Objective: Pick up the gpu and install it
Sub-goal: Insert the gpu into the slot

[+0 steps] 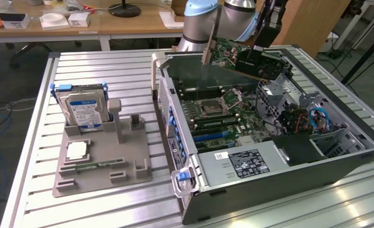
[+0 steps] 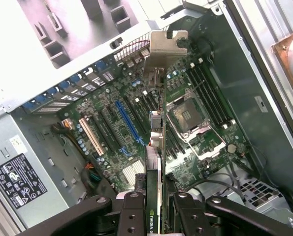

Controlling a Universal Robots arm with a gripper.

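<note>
The gpu was seen as a thin green circuit card w/ a black cooler shroud on one face and a silver end bracket. It was held in the air over the open PC case, at approx. 12 o'clock from the CPU socket in the ext. view, and no contact w/ the mobo below was seen. The card was kept on edge. Its long axis was laid approx. 10-to-4 o'clock in the ext. view, w/ the bracket end at 10 and the shroud end at 4. The bracket itself was pointed up toward 12. The gripper was clamped on the card's upper edge near the shroud end. In the wrist view the gpu was shown edge-on, pinched btwn two black fingers of the gripper. The bracket was at the far end, and a blue slot was seen beside the card's line. An HDD was stood upright in a grey holder on the table, at 9 o'clock of the case, well apart from the card.
</note>
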